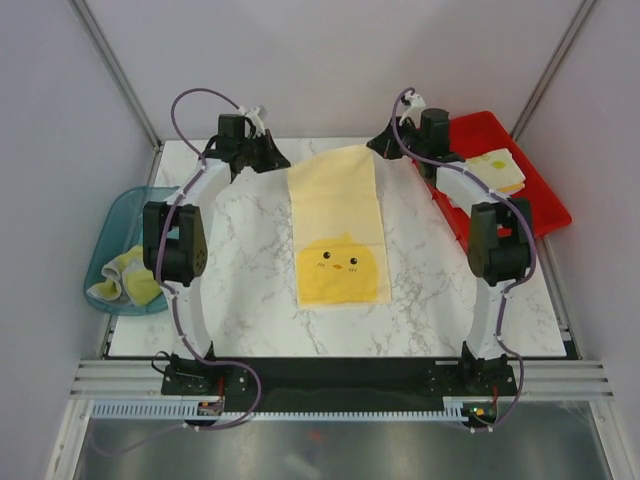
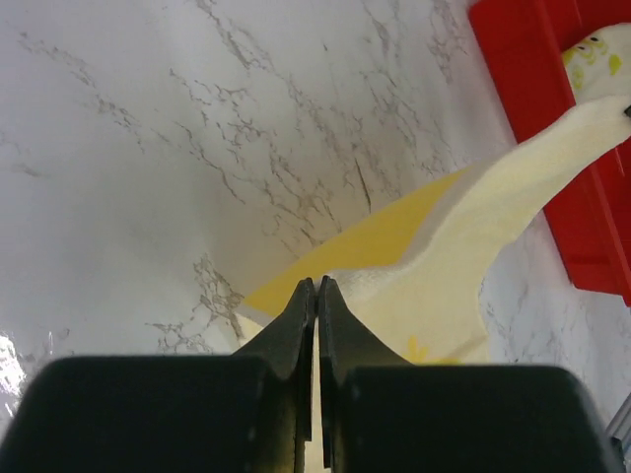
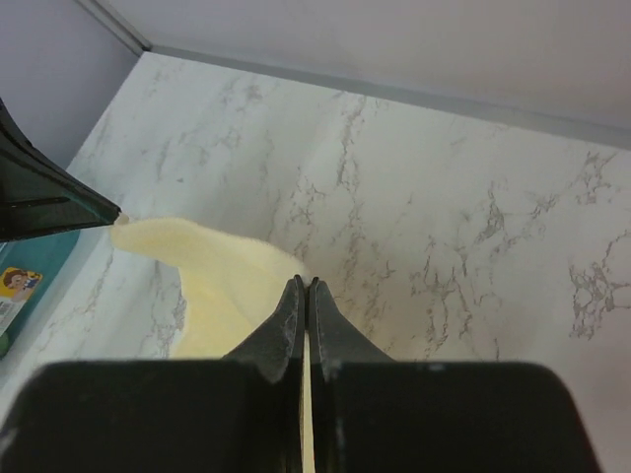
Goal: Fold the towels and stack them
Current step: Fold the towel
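A yellow towel [image 1: 338, 235] with a chick face lies lengthwise on the middle of the marble table, and its far edge is lifted. My left gripper [image 1: 277, 162] is shut on the towel's far left corner [image 2: 394, 246]. My right gripper [image 1: 383, 150] is shut on the far right corner [image 3: 212, 281]. The left wrist view shows the jaws [image 2: 317, 288] pinched on cloth that stretches right toward the other gripper. Seen from the right wrist, the jaws [image 3: 306, 286] grip the pale edge running left. A folded white printed towel [image 1: 495, 170] lies in the red tray.
The red tray [image 1: 535, 205] stands at the back right, beside my right arm. A teal tub [image 1: 125, 215] at the left edge holds crumpled yellow-green towels [image 1: 128, 276]. Grey walls close in the back and both sides.
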`<state>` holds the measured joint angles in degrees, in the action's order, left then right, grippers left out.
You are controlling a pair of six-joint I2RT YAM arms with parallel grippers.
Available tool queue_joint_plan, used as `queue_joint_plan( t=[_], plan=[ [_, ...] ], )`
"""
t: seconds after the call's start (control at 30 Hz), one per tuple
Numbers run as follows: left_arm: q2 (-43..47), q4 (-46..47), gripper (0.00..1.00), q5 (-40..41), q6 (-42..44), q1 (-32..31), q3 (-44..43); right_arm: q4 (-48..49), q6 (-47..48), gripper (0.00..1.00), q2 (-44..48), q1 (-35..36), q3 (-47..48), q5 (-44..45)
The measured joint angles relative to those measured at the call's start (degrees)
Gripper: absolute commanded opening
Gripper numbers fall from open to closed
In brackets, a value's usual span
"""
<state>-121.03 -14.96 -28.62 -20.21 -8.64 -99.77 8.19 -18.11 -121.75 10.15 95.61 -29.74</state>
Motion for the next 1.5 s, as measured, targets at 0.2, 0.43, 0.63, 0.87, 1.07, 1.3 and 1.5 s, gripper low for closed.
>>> queue_joint_plan(
  t=[0.2,0.43,0.63,0.87,1.07,1.3,1.5],
  plan=[
    [11.74,3.15,0.02,-0.52,1.36,-1.9,14.01,3.96,2.32,0.0,13.84,-0.22,-16.48,-0.24],
    [24.24,4.5,0.02,0.76,1.44,-6.8,31.47,3.28,1.42,0.0,25.2,-0.22,-35.34,0.61],
    [35.78,5.73,0.02,4.28,1.01,-11.41,43.63,3.82,-2.27,0.0,36.28,-0.09,-48.68,1.57],
    [41.99,6.1,0.02,9.53,-0.17,-14.86,50.29,3.39,-5.81,0.0,46.16,1.16,-56.54,2.45],
    [44.7,5.62,0.02,13.55,-1.25,-14.84,54.12,2.67,-6.21,0.0,49.79,5.9,-60.28,2.82],
    [47.74,5.2,0.02,14.64,-1.62,-14.86,54.53,-0.5,-6.08,0.0,50.84,6.51,-63.01,4.79],
    [50.12,4.02,0.02,14.56,-1.95,-14.99,53.77,-3.19,-5.64,0.0,52.26,6.51,-62.53,6.64]
  ],
)
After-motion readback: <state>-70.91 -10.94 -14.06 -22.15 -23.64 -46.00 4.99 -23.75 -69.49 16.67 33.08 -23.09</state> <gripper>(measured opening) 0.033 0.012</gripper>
